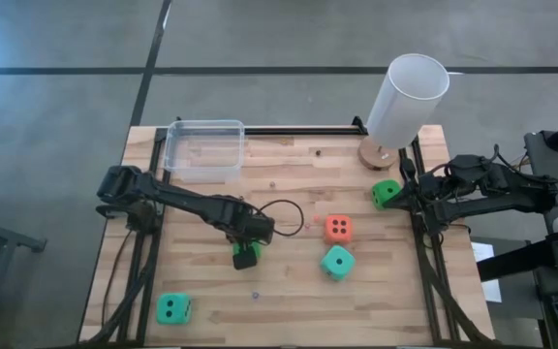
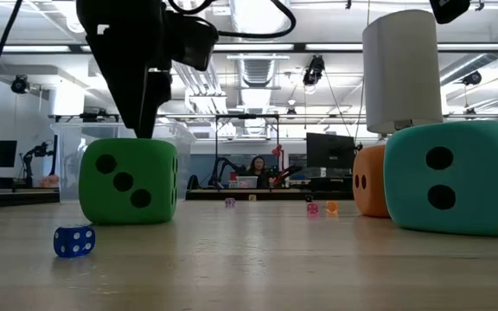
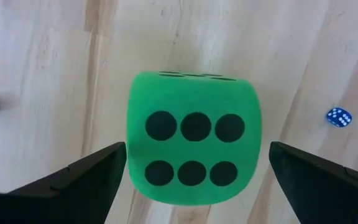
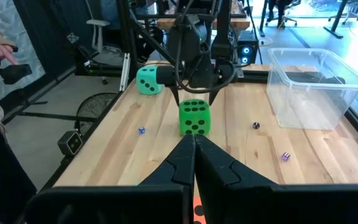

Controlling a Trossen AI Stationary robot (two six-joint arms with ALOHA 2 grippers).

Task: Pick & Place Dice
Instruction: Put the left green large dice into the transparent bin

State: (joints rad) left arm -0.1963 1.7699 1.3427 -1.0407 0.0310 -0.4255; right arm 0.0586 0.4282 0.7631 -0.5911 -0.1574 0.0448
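High view, left gripper (image 1: 246,254): over the table's middle, directly above a green die (image 1: 246,258), fingers spread to either side of it.
High view, other dice: a teal die (image 1: 172,308) near the front left corner; a second teal die (image 1: 337,262) and an orange die (image 1: 337,229) right of centre, close together; a second green die (image 1: 386,194) by the right edge.
High view, right gripper (image 1: 407,197): at the right edge, just beside that second green die, fingers pressed together, holding nothing.
High view, far side: clear plastic tub (image 1: 204,149) far left, tall white cylinder (image 1: 407,100) far right.
Low view: the green die sits flat on the wooden table (image 2: 249,259), three pips facing the camera, the left arm's dark fingers just above it; a small blue die (image 2: 74,241) lies in front of it to the left.
Left wrist view: six-pip face up, die between the wide-open fingers (image 3: 86,174), not touched on either side.
Right wrist view: closed fingers in the foreground, the green die and the left gripper beyond them.
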